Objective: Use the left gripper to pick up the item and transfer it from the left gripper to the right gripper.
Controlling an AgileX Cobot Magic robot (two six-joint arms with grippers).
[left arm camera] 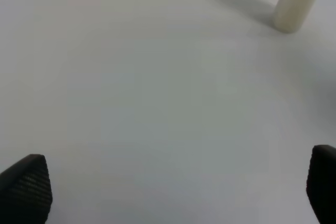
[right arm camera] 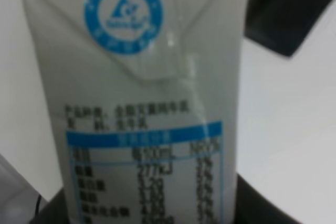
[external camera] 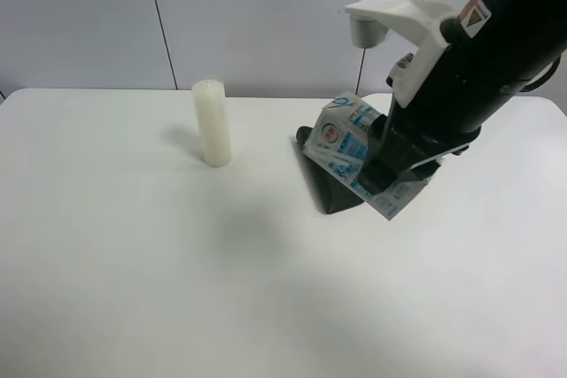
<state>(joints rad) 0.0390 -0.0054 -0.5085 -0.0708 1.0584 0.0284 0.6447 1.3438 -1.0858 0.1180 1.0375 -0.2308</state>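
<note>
Open table (external camera: pixel 133 289) around upright candle (external camera: pixel 212 123); dark pouch (external camera: pixel 323 190) beside the carton (external camera: pixel 348 143).

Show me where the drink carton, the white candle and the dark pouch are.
drink carton (external camera: pixel 341 137): exterior high view, on its blue-printed face.
white candle (external camera: pixel 213 126): exterior high view, midway up its side.
dark pouch (external camera: pixel 326 190): exterior high view, on its exposed lower corner.

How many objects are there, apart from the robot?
3. The candle stands alone on the table; the right gripper holds the carton; a dark pouch lies under it, partly hidden. Others may be hidden.
</note>
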